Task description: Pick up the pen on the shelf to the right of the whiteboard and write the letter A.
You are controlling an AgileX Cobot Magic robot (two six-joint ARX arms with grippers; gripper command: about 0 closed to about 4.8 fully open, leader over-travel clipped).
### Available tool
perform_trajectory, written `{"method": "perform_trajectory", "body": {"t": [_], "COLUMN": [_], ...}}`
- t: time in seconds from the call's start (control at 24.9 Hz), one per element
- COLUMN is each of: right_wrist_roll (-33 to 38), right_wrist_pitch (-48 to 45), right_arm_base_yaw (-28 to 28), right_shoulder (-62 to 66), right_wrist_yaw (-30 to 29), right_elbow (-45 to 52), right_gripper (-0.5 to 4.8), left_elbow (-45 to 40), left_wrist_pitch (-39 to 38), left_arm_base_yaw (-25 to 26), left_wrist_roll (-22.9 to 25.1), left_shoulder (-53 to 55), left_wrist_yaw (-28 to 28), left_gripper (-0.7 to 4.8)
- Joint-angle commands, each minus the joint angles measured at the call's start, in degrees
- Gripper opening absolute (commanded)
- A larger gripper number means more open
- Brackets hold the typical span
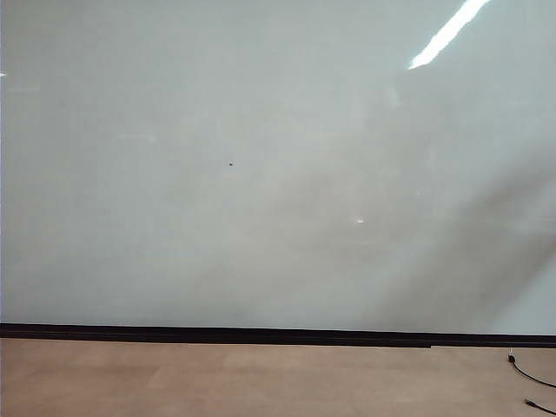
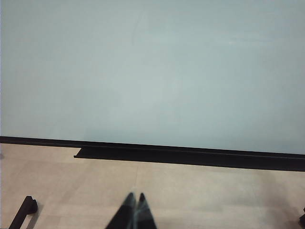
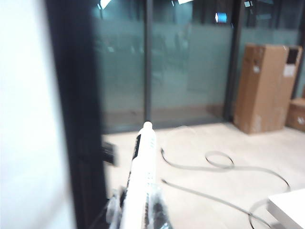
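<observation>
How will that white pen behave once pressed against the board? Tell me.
Probably stiff: the pen stands straight from the shut right pincer. Its smooth round barrel may slip or twist. Likely light, being slim. The left pincer is shut, empty.

Left hand [image 2: 135,198] closed, whiteboard [image 2: 152,71] ahead

My whiteboard [image 1: 261,174] looks smooth and shiny, with a bright light shining back off it. The strip [image 1: 261,334] under it is black and dull. The floor [image 1: 217,382] looks like pale wood, flat and not shiny. My left gripper [image 2: 136,196] has dark fingers that look like hard plastic. My right gripper [image 3: 136,210] holds the pen [image 3: 143,162], which is smooth white plastic with a bit of shine. Near it I see a brown cardboard box [image 3: 264,88] and frosted glass walls [image 3: 190,71]
</observation>
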State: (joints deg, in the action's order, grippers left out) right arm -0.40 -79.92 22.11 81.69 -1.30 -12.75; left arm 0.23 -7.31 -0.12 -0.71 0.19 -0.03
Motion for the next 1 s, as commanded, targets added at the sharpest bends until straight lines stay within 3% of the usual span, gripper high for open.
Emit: {"method": "perform_trajectory", "body": {"t": [0.04,0.24,0.32,0.48,0.64,0.8,1.0], "right_wrist_roll": [0.22,-0.96,-3.52,-9.40,-13.00,-23.15,-25.22], "right_wrist_pitch": [0.02,6.84,8.74,12.74,22.12,36.24,43.80], "right_arm_base_yaw": [-4.24,-14.71,-22.49,-31.50,-37.05,-44.68,-46.49], "right_shoulder": [-7.21,-15.50,-17.16,-17.00,-16.98,-16.94,-16.20], "right_wrist_yaw": [2.03,0.90,0.90,-0.07,-5.25,-7.08,-7.87], "right_elbow": [3.80,5.38,5.38,4.20,-0.44,-9.42,-14.03], "right_gripper": [-0.09,-0.09,-0.09,-0.09,-0.09,-0.09,-0.09], "left_elbow": [0.15,0.15,0.15,0.15,0.15,0.15,0.15], "left_wrist_pitch": [0.50,0.50,0.50,0.52,0.50,0.50,0.50], "left_arm_base_yaw": [0.00,0.02,0.02,0.02,0.02,0.02,0.02], "left_wrist_roll": [0.26,0.26,0.24,0.26,0.24,0.26,0.26], "left_shoulder": [0.00,0.00,0.00,0.00,0.00,0.00,0.00], "left_wrist_yaw": [0.22,0.22,0.24,0.22,0.24,0.22,0.22], "left_gripper": [-0.05,-0.05,-0.05,-0.05,-0.05,-0.05,-0.04]}}
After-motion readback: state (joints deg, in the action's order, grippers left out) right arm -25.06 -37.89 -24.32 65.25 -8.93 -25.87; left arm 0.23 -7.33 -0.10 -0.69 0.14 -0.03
